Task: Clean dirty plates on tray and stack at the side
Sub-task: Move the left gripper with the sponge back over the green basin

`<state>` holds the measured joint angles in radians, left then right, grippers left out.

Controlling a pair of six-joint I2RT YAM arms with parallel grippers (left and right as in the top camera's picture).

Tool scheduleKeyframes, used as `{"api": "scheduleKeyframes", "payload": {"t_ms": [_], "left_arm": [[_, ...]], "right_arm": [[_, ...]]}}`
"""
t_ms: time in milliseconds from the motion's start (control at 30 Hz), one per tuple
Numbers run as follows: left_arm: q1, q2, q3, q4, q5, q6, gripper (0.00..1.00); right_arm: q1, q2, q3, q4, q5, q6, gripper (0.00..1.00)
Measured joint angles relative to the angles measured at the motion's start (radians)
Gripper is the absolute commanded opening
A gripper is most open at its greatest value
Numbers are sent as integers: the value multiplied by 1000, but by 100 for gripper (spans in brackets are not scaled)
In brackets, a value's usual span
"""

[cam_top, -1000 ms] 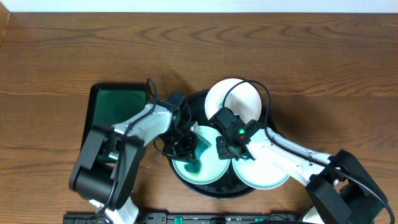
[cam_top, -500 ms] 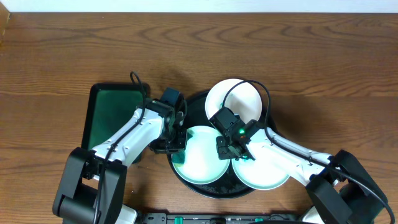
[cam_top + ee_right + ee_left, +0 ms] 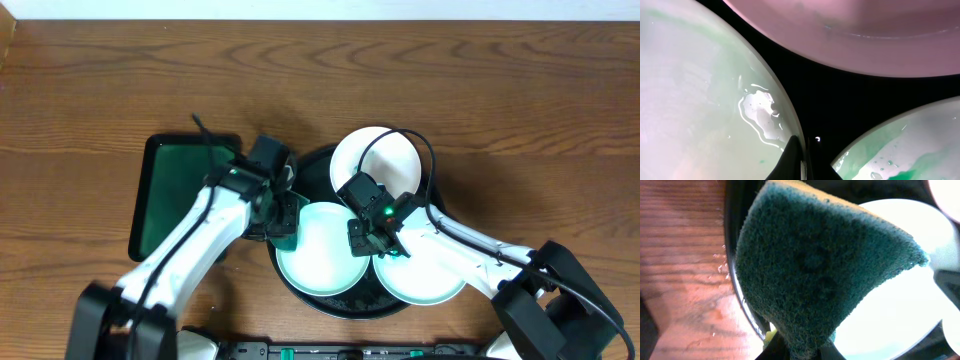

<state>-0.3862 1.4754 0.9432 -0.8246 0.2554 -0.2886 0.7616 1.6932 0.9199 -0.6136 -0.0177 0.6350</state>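
Both pairs of jaws are closed on something. The left jaws clamp a sponge (image 3: 815,275), which hangs over the rim of the tray (image 3: 340,308) and the left edge of the left plate (image 3: 325,255); whether it touches cannot be told. The right jaws are pinched almost together on that plate's right rim, beside the right plate (image 3: 425,275), which is smeared teal. The far plate (image 3: 375,160) lies behind them, and all three are on the tray. A green tray (image 3: 170,185) sits to the left on the worktop (image 3: 520,100).
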Motion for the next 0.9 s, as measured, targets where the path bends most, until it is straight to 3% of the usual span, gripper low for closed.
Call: {"api": "scheduleKeyframes", "payload": {"t_ms": [200, 467, 700, 900], "left_arm": [[0, -151, 0, -90, -24, -8, 7], [6, -278, 0, -215, -288, -90, 7], [21, -322, 1, -222, -468, -163, 7], [80, -327, 58, -214, -533, -187, 7]], "right_arm": [[0, 0, 0, 1, -2, -19, 1], [0, 0, 0, 2, -7, -51, 1], [0, 0, 4, -2, -9, -71, 1], [0, -5, 19, -2, -9, -90, 1]]}}
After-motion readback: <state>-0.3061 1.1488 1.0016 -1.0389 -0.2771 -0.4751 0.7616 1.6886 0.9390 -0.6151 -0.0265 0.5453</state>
